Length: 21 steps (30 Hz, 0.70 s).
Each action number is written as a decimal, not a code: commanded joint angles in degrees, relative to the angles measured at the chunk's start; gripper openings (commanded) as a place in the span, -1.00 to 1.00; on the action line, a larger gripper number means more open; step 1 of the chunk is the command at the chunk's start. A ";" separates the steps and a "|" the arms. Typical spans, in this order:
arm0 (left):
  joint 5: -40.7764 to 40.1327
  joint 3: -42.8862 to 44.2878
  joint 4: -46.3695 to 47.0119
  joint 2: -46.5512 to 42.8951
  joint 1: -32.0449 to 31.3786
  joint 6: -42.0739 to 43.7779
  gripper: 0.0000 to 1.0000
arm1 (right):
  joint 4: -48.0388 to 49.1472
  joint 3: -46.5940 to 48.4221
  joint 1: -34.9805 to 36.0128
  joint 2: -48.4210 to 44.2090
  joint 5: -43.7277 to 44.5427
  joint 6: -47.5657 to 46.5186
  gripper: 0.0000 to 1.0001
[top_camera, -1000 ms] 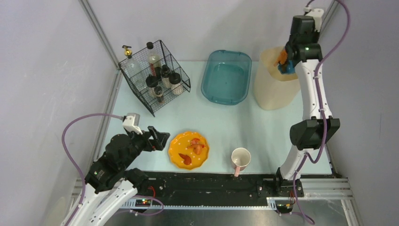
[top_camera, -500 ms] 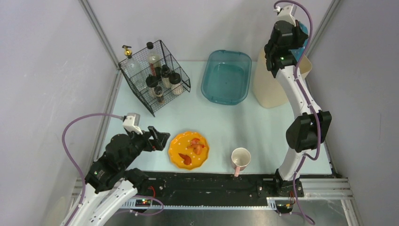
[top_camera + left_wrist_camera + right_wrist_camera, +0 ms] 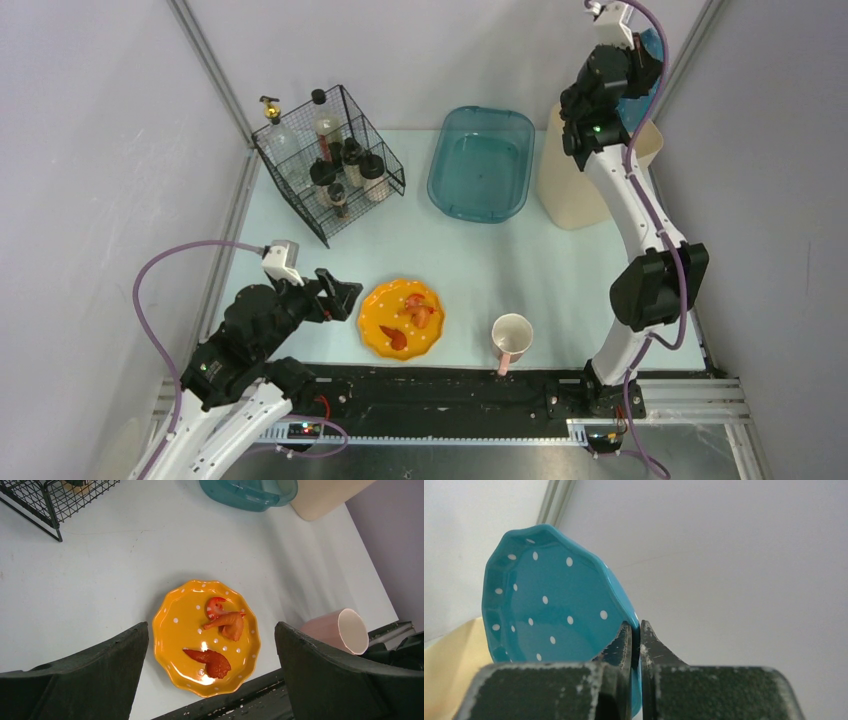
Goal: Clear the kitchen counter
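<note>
On the pale kitchen counter (image 3: 450, 255), near its front edge, an orange dotted plate (image 3: 378, 318) (image 3: 172, 630) carries three red-orange food pieces (image 3: 227, 622). Just left of and above that plate hovers my left gripper (image 3: 342, 297) (image 3: 210, 627), open wide, the plate showing between its fingers. High over the beige bin (image 3: 575, 190) at the back right, my right gripper (image 3: 632, 68) (image 3: 640, 627) is shut on the rim of a teal dotted plate (image 3: 549, 600) (image 3: 652, 48). The plate stands on edge and its visible face is bare.
A pink-and-white mug (image 3: 511, 338) (image 3: 340, 632) lies near the front edge, right of the orange plate. A teal plastic tub (image 3: 480, 165) sits at the back centre. A black wire basket (image 3: 330, 165) of bottles stands at the back left. A black rail (image 3: 440, 385) borders the front.
My right arm has lifted the teal plate from the bin's mouth and swung it up. The orange bits seen at the plate earlier are gone. The left arm has not moved.
</note>
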 commanded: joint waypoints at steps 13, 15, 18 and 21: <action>0.76 -0.17 1.88 1.18 -0.41 -0.09 0.99 | -26.06 22.29 10.49 -5.88 -7.80 30.49 -1.00; 0.70 -0.14 1.87 1.24 -0.37 -0.13 0.99 | -31.53 25.45 12.27 -4.63 -9.78 35.27 -1.00; 0.59 -0.10 1.82 1.35 -0.40 -0.10 0.99 | -36.88 29.40 15.28 -2.62 -13.05 40.59 -1.00; 0.59 -0.12 1.83 1.59 -0.40 -0.03 0.99 | -43.48 32.22 17.42 0.08 -16.16 48.12 -1.00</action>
